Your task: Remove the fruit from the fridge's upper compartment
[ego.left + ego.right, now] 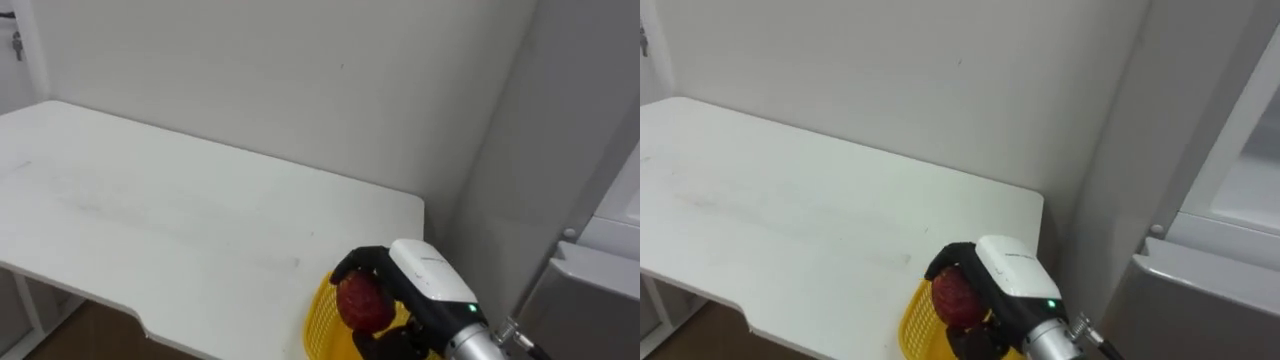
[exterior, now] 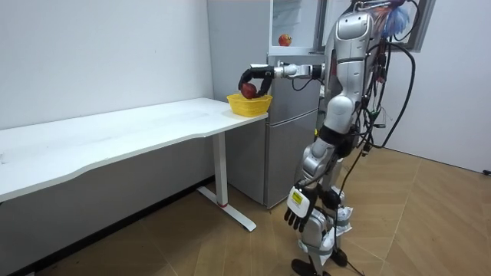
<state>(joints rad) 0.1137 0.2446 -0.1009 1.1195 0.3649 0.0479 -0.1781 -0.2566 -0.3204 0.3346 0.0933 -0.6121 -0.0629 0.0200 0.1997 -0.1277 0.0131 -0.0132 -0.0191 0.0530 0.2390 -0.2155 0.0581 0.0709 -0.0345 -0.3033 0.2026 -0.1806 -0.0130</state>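
Red apple (image 1: 362, 303) is clasped in curled right hand (image 1: 428, 272) over yellow basket (image 1: 318, 322), which is half hidden and cut off at near-right table (image 1: 150, 220) corner. Left hand (image 2: 298, 208) hangs with fingers loose.

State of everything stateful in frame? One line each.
right hand: shut on the apple
apple: gripped, over the basket
basket: upright at the table corner
left hand: open, hanging by the leg
upper fridge: door open
second apple: sitting inside the upper fridge
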